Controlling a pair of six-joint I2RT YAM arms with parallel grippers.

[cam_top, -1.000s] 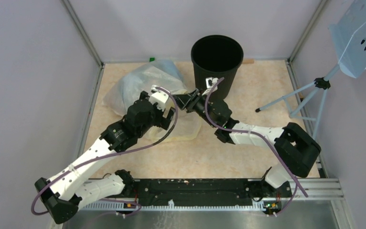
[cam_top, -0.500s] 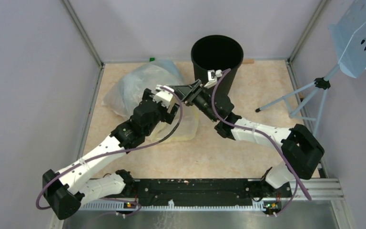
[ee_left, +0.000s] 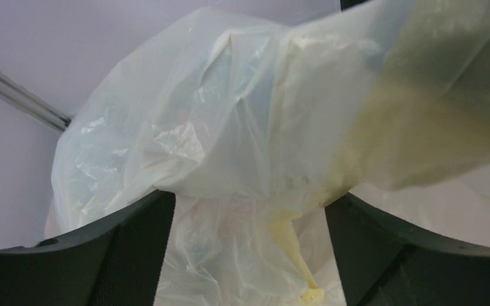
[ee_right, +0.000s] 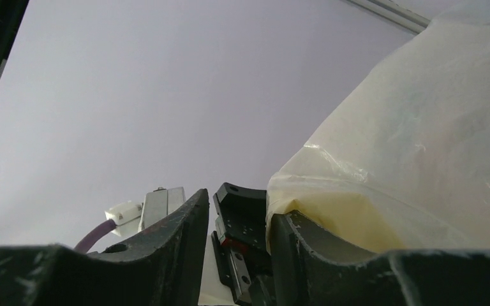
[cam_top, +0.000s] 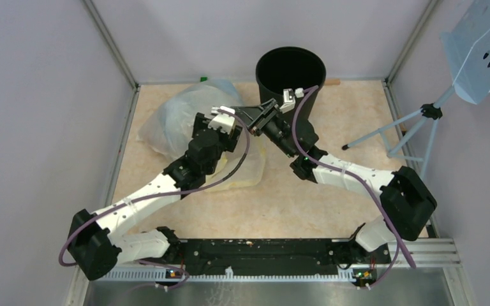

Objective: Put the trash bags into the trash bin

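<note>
Top external: thin, see-through pale plastic trash bag between wide-open left gripper jaws, draped over part-open right gripper; round black bin just behind right gripper.

No writing, number or brand can be read on the bin or the bags. The small green thing behind the bags may be a label, but it is too small to tell.
</note>
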